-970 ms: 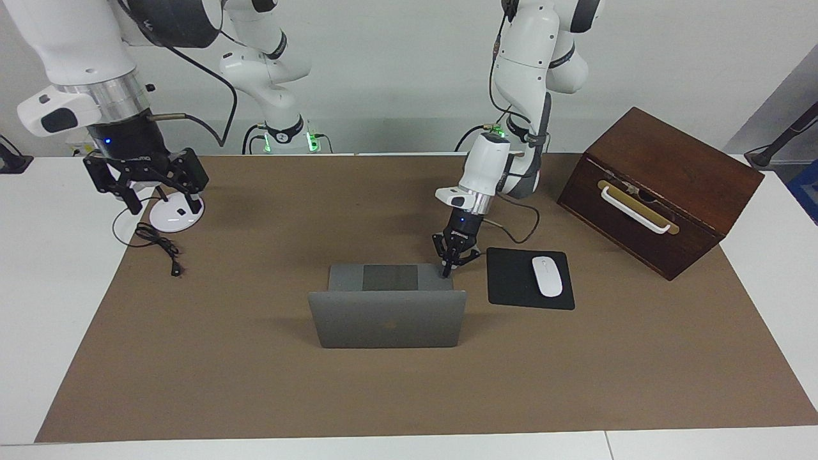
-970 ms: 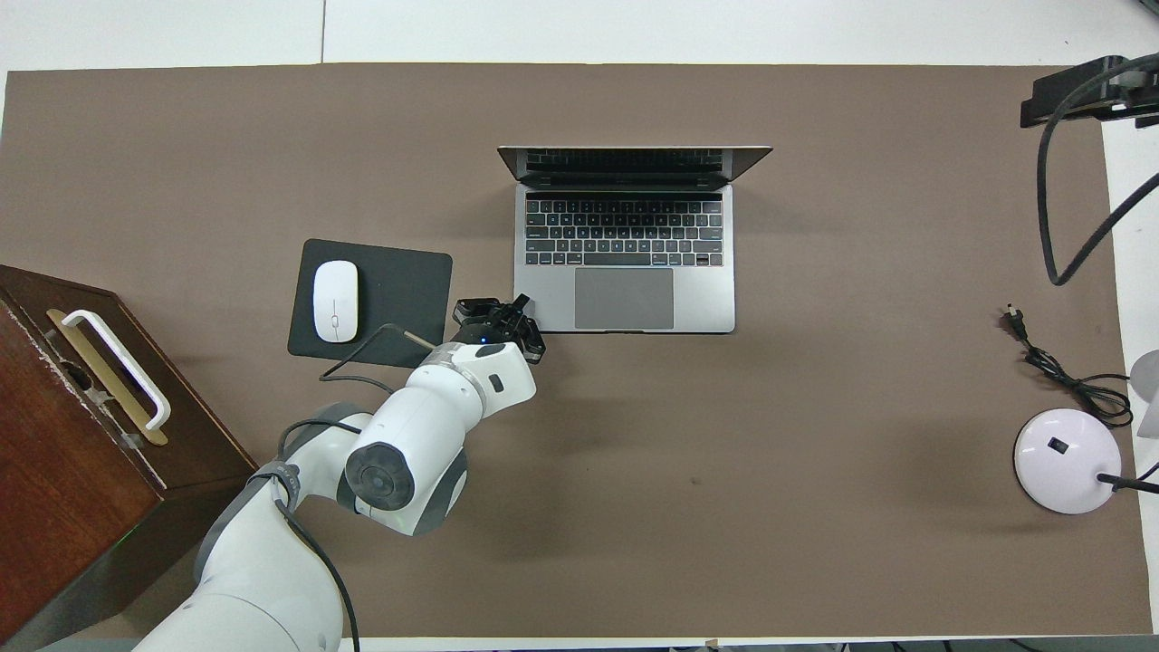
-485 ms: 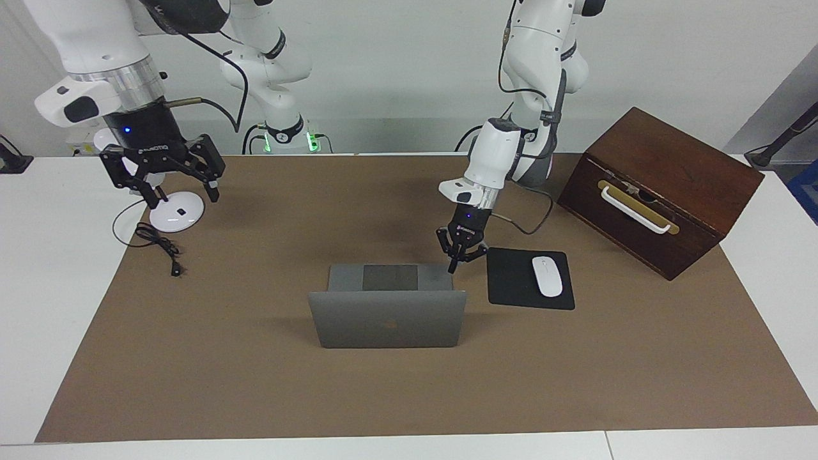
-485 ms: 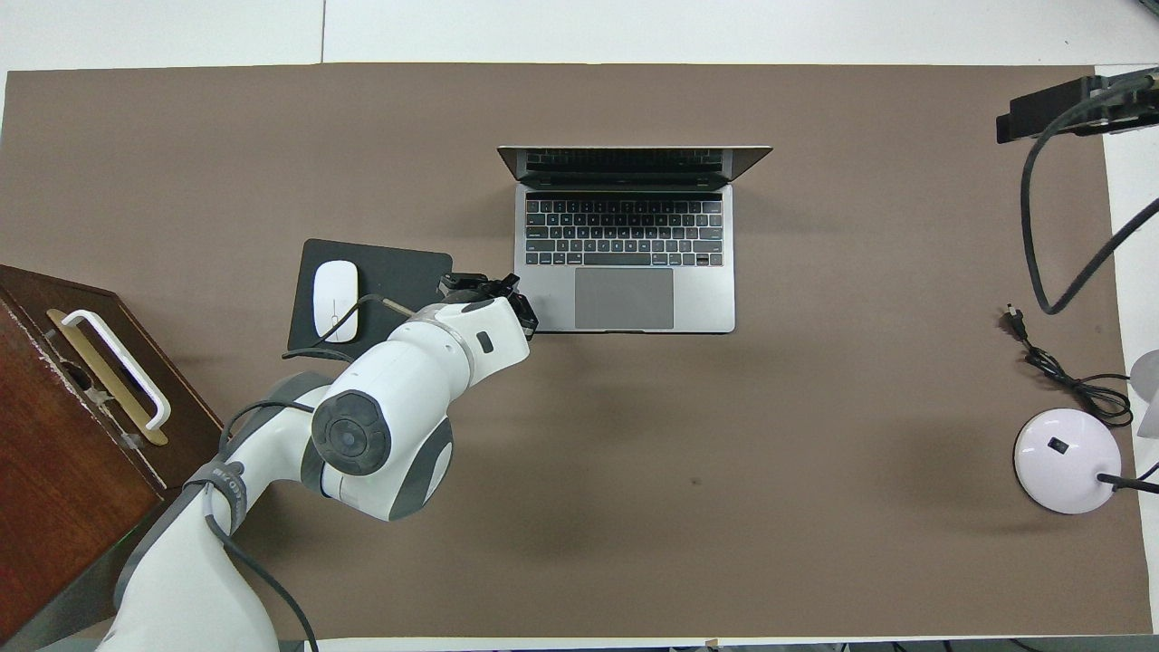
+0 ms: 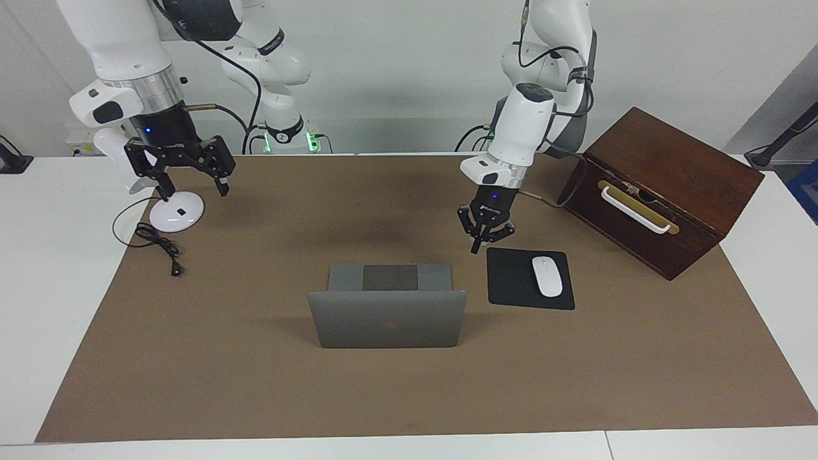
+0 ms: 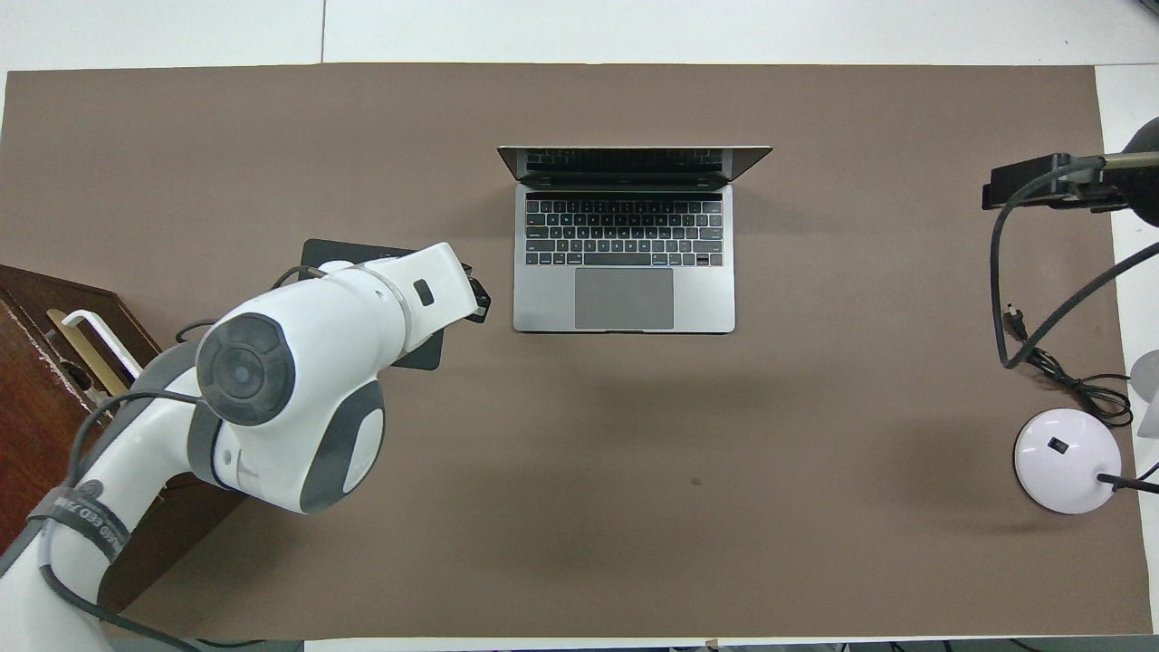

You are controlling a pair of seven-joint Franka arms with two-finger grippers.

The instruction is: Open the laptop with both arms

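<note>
Clutter is sitting around an open laptop in the middle of a brown mat covering a white worktop. The laptop's lid is standing upright, its keyboard facing the robots. Just beside it, toward the left arm's end of the worktop, a black mouse pad is lying flat with a white mouse on it. A dark wooden box with a white handle is standing at that end, near the edge closest to the robots. At the right arm's end, a white round lamp base is sitting at the mat's edge with a black cable coiling beside it.

The left gripper is hanging in the air over the mat beside the mouse pad's corner, its jaws closed on nothing, clear of the laptop. The right gripper is hovering high over the mat, its jaws spread open and empty.

A plain pale wall is running along the robots' edge of the worktop.
</note>
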